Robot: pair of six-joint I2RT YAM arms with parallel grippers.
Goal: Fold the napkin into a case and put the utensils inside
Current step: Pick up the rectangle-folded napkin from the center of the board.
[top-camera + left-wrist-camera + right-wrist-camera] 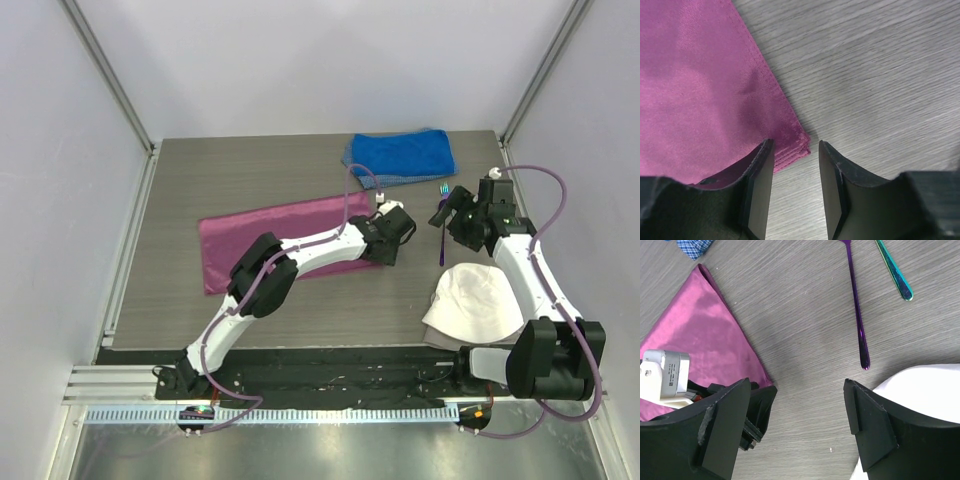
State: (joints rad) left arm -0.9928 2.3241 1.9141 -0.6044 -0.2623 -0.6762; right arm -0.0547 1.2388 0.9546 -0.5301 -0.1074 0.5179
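1. The napkin [270,235] lies on the table [200,170], folded into a long flat strip. At its near corner the edges sit in layers, one on top of the other.
2. The spoon [858,315] and the fork [895,275] lie on the bare table. They are at an angle, with their heads touching, and well apart from the napkin. The right wrist view shows only their thin handles.
3. The left arm stretches low across the table to the right end of the napkin. The left gripper [795,150] hangs over that corner. Its fingers are apart and the table shows between them. One finger is over the cloth edge, but I cannot tell if it touches.
4. The right arm bends up and reaches in from the right. The right gripper [796,385] is over bare table near the spoon's handle. Its fingers are spread wide and hold nothing.
5. A white cloth [475,300] lies near the end of the spoon's handle. A blue towel [400,155] lies at the far edge.
6. Count: two arms, two grippers, one spoon, one fork and three cloths.
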